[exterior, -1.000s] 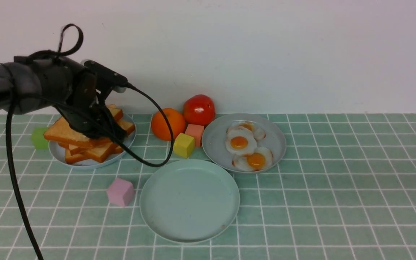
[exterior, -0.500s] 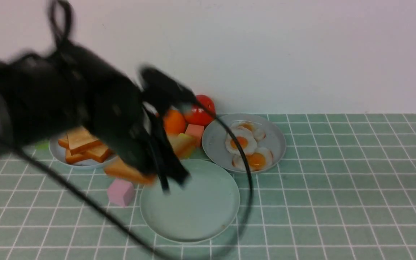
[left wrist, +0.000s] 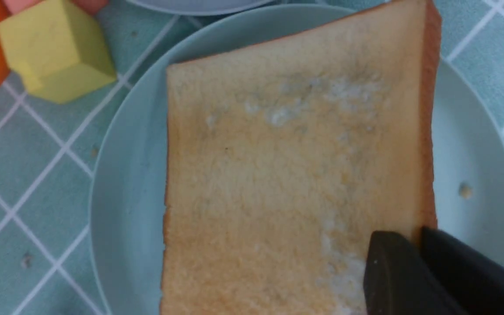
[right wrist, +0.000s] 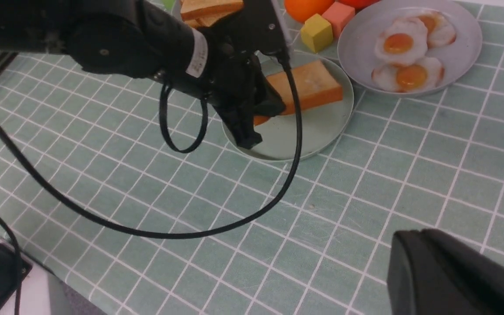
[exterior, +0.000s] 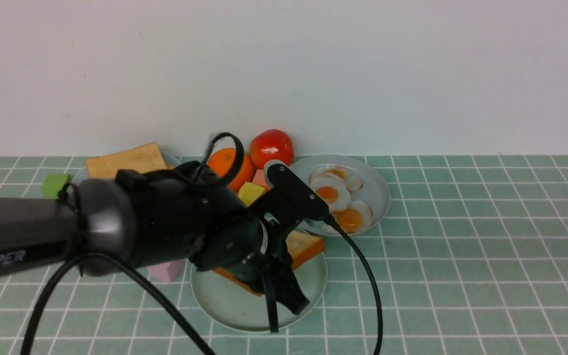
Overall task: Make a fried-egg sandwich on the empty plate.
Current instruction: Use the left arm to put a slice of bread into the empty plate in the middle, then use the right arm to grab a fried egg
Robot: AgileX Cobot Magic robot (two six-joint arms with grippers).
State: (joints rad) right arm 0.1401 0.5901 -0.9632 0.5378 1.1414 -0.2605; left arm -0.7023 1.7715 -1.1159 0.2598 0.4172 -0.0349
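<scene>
**First toast slice at the empty plate (exterior: 225, 305), left gripper (exterior: 291, 301) on its corner: placement hazards.**

The empty plate stands mid-table, on the near-edge side of the egg plate (exterior: 294, 187) and the toast stack (exterior: 126, 159). The toast slice (exterior: 306, 246) lies over it, apparently tilted, with one corner reaching the rim toward the egg plate. The left gripper's fingers bracket the opposite corner; whether they clamp it or are slack cannot be told. The right gripper (right wrist: 453, 271) is high above the table, nearly closed and empty. Hazards:
- An off-centre release may leave the slice propped on the rim, so an egg laid on it could slide off.
- A finger withdrawn low may drag the slice.
- The wrist cable (exterior: 358, 266) may sweep the fried eggs (exterior: 327, 193).
</scene>
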